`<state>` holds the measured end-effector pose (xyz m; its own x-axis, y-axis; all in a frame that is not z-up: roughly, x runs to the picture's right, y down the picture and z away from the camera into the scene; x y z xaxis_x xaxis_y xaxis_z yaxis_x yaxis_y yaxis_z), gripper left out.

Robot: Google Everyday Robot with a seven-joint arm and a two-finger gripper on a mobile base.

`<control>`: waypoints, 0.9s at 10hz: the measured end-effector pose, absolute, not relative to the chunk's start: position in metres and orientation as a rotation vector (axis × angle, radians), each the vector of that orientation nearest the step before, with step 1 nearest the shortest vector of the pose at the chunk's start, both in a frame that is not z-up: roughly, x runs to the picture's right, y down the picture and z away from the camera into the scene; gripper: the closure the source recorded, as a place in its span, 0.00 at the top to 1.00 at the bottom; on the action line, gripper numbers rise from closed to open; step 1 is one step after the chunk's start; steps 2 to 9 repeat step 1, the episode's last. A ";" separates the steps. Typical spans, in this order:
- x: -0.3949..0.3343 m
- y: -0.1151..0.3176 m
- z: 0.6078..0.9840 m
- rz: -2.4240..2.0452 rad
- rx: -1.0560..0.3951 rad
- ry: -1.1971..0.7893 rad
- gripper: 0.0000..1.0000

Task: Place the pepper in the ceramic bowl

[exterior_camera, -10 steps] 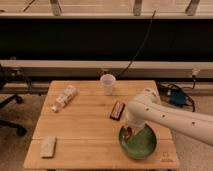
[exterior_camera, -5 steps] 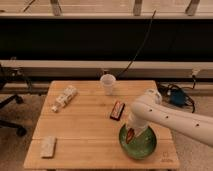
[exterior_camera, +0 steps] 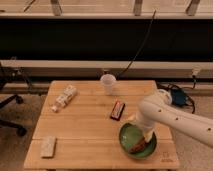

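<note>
The pepper (exterior_camera: 138,147) lies inside the ceramic bowl (exterior_camera: 128,137), on its right half toward the near rim. It shows as a dark reddish, elongated shape whose long axis runs from the near left up toward the far right; which end is the tip is hard to make out, and its upper end disappears under the arm. The tool (exterior_camera: 148,136) sits just above that upper end, over the right part of the bowl, but the white arm (exterior_camera: 170,116) reaching in from the right covers most of it; its fingers are spread open and not pinching the pepper, but whether the tool touches the pepper at all cannot be told. The arm also hides the bowl's far right rim and is itself cut off at the right edge. The bowl stands at the near right corner of the worktop (exterior_camera: 85,130). Just beyond the bowl lies a flat dark red-black object (exterior_camera: 117,110), farther back a translucent cup (exterior_camera: 108,83), at far left a pale bottle (exterior_camera: 64,97), and at the near left corner a pale rectangular block (exterior_camera: 48,146).
</note>
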<state>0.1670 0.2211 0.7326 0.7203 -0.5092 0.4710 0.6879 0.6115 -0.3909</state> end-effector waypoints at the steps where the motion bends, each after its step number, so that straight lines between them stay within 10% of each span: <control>1: 0.163 0.222 0.735 -0.709 -0.591 -0.330 0.80; 9: 0.163 0.222 0.735 -0.709 -0.591 -0.330 0.80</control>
